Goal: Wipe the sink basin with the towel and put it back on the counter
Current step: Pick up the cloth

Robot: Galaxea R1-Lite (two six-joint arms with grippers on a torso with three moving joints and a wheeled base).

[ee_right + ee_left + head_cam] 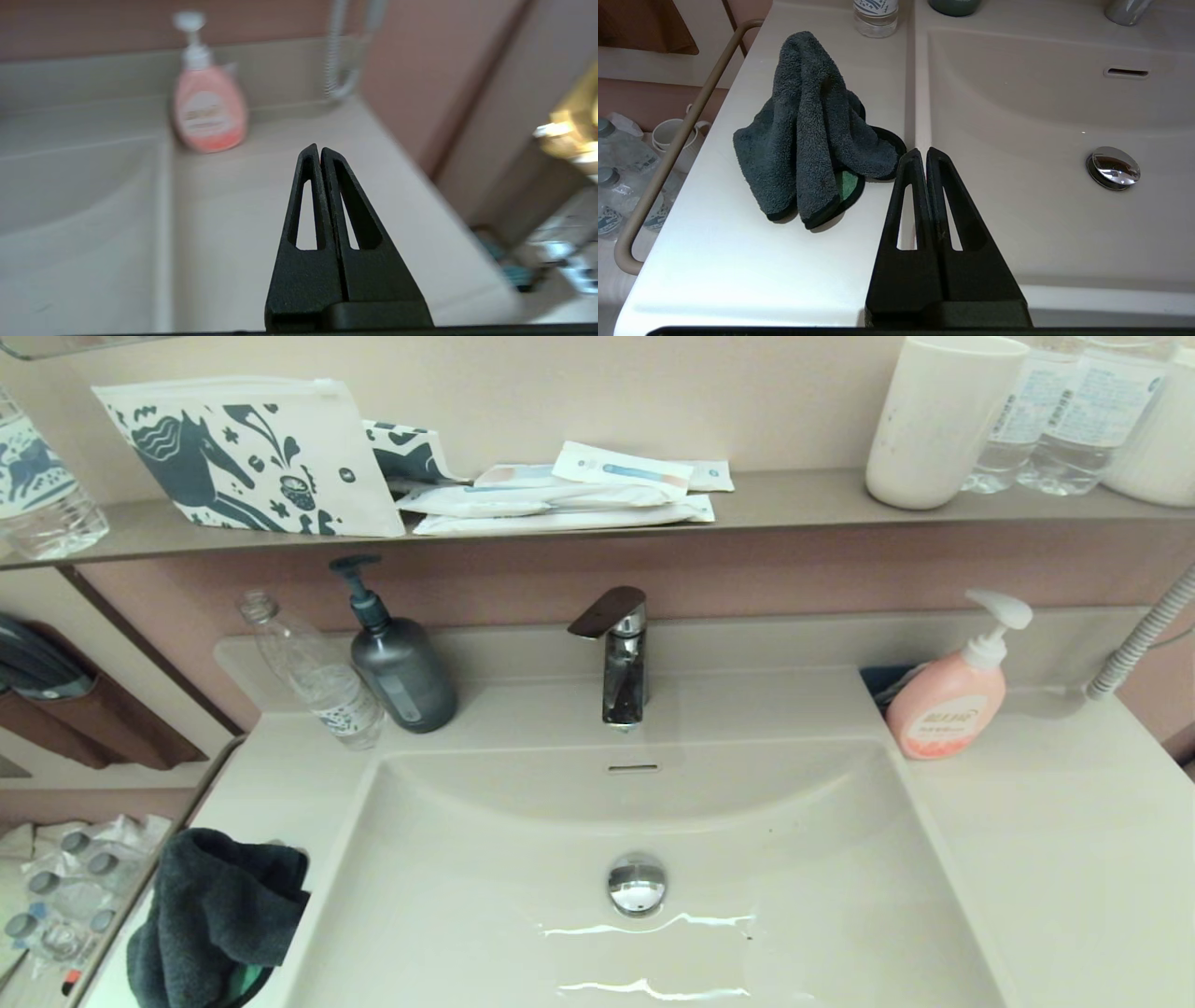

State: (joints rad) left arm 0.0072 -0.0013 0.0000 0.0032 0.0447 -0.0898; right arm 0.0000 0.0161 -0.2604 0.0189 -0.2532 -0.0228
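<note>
The dark charcoal towel [219,915] [808,130] lies crumpled in a heap on the counter [280,775] left of the sink basin [653,896], a bit of green showing at its lower edge. The basin is off-white, with a chrome drain plug [637,884] [1113,167] and an overflow slot [633,768]. My left gripper [923,151] is shut with nothing in it and hovers over the basin's left rim, just beside the towel. My right gripper [319,149] is shut and empty over the counter [261,210] to the right of the basin. Neither gripper shows in the head view.
A chrome faucet [621,653] stands behind the basin. A clear bottle [317,677] and a dark pump bottle [397,658] sit at back left, a pink soap dispenser [952,686] [208,107] at back right. The shelf above holds a pouch, packets, a cup and bottles. A rail [668,154] runs along the counter's left edge.
</note>
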